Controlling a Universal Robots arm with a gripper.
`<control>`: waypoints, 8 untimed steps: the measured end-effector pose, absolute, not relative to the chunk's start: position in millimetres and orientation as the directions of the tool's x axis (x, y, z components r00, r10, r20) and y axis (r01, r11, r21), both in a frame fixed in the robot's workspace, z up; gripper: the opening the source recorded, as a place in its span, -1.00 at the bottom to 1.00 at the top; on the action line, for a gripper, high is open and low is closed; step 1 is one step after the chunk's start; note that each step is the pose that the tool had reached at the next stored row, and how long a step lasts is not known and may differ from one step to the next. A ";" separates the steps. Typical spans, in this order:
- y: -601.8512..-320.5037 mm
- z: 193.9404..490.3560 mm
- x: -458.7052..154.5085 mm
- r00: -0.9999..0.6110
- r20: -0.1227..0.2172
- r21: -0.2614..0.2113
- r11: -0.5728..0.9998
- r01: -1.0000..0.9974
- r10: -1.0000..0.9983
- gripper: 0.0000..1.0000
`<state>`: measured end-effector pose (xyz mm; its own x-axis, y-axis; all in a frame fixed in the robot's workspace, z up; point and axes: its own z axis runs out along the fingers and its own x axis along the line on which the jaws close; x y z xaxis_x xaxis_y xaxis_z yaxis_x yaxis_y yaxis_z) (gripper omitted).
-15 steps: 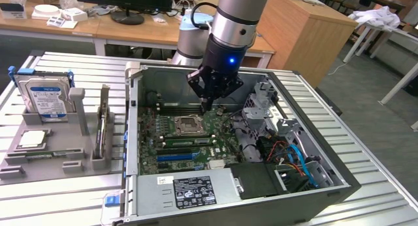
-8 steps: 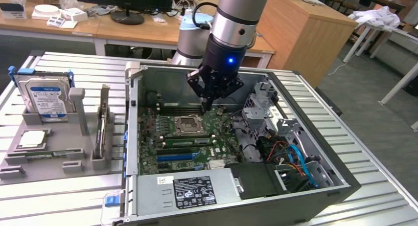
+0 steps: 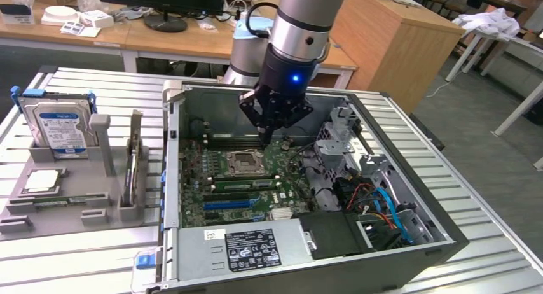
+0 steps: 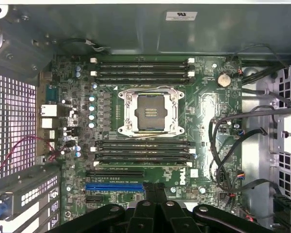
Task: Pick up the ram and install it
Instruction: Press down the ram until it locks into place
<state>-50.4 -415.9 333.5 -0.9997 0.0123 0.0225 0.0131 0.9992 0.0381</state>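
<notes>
While the tool (image 3: 266, 140) (fingers together, nothing gripped) hangs inside the open computer case (image 3: 424, 237), desks (image 3: 170, 39) stand behind the ribbed metal table (image 3: 492, 243)

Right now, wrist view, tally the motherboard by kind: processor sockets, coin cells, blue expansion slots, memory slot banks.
Square silver-framed processor socket: 1
Round silver coin cell: 1
Long blue plastic expansion slot: 1
Banks of long black memory slots: 2
Total: 5

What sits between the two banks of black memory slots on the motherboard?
The processor socket in its silver metal frame, between the upper bank and the lower bank; the wrist view shows it best.
</notes>
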 end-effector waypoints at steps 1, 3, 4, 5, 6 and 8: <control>-415.9 333.5 -50.9 -1.000 0.022 0.038 0.999 0.013 0.012 -0.79; -415.9 333.5 -52.3 -1.000 0.022 0.038 0.999 0.013 0.012 -0.79; -416.0 333.4 -53.5 -1.000 0.022 0.038 0.999 0.013 0.012 -0.79; -416.0 333.4 -54.9 -1.000 0.022 0.038 0.999 0.013 0.012 -0.79; -415.9 333.4 -56.3 -1.000 0.022 0.038 0.999 0.013 0.012 -0.79; -415.9 333.4 -57.5 -1.000 0.022 0.038 0.999 0.013 0.012 -0.79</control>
<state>-57.5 -415.9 333.4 -0.9997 0.0124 0.0224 0.0132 0.9992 0.0382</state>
